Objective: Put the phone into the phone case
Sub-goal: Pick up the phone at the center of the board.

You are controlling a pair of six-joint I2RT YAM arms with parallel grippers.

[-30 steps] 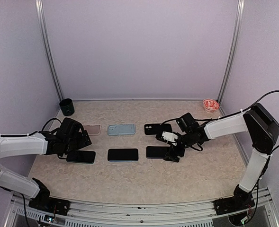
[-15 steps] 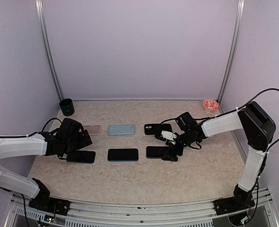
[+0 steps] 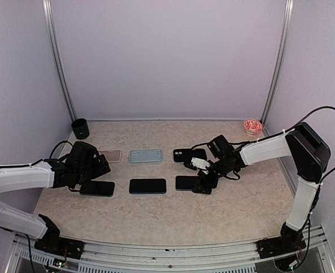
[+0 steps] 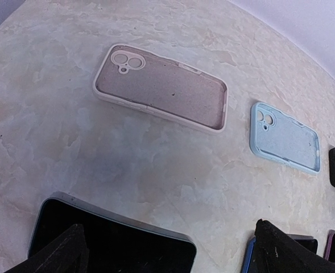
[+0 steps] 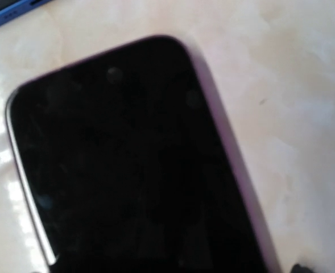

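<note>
Your black phone with the purple edge point(image 5: 127, 159) lies flat on the pale stone surface point(image 3: 156, 210). It is at the right end of a row of three phones. Your right gripper point(image 3: 206, 182) sits low at its right end, and it is wide open. The black phone case point(image 3: 189, 154) lies just behind. Your left gripper point(image 4: 170, 247) hangs wide over the left dark phone point(image 4: 110, 244), near the pink phone case point(image 4: 161, 88).

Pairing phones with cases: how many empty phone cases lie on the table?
3, in the far row: pale pink case left, light blue case centre, black case right, partly hidden.
</note>
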